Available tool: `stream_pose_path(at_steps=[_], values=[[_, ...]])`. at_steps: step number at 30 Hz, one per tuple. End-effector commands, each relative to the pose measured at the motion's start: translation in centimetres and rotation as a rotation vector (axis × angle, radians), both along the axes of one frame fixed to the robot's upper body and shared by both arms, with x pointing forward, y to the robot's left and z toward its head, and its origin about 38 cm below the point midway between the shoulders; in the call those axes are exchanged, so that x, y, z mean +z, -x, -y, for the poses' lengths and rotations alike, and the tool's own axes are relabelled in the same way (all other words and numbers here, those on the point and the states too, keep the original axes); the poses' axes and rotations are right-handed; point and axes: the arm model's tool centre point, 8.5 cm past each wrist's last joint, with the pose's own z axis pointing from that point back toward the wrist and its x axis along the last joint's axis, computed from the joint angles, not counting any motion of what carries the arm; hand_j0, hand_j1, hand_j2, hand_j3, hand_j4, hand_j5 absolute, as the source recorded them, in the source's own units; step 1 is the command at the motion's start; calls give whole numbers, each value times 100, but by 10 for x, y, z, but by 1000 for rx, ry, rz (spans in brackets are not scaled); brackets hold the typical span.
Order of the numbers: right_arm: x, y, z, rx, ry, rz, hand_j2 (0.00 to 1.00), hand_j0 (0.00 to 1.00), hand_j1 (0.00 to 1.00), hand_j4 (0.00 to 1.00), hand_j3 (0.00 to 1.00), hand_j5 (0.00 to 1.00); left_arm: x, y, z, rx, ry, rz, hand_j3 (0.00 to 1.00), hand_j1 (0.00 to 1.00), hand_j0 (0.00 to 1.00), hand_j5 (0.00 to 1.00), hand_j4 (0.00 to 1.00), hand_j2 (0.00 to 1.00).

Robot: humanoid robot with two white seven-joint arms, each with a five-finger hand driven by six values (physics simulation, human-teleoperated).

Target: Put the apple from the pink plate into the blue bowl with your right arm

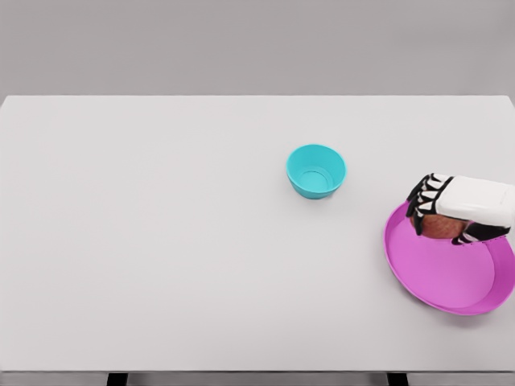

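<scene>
Pink plate [438, 273] at right, right hand [457, 211] clamped on apple [439, 227] above it, blue bowl [315, 170] apart

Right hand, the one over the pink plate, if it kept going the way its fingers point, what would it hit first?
The right hand points left, already curled on the apple. Beyond, bare table; the blue bowl looks slightly off that line, though depth is unclear.

White table [161, 241], blue bowl [315, 170] near its middle, pink plate [442, 273] seemingly overhanging its right edge.
</scene>
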Motion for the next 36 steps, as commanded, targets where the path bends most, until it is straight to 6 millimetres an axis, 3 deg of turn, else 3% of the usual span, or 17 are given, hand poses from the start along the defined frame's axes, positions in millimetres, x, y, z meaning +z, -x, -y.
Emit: stream_pose_path(at_steps=[1,27,36], values=[[-4,-1,-8,12,-16,-10,43,43,43,43,43,43,0,0,0,-1,0,-1,100,100,100,100,100,100],[19,-46,-102,193,-124,65,43,43,43,43,43,43,0,0,0,-1,0,-1,100,100,100,100,100,100],[22,-75,-127,203,-148,71,43,43,43,43,43,43,0,-1,0,-1,0,2,100,100,100,100,100,100]])
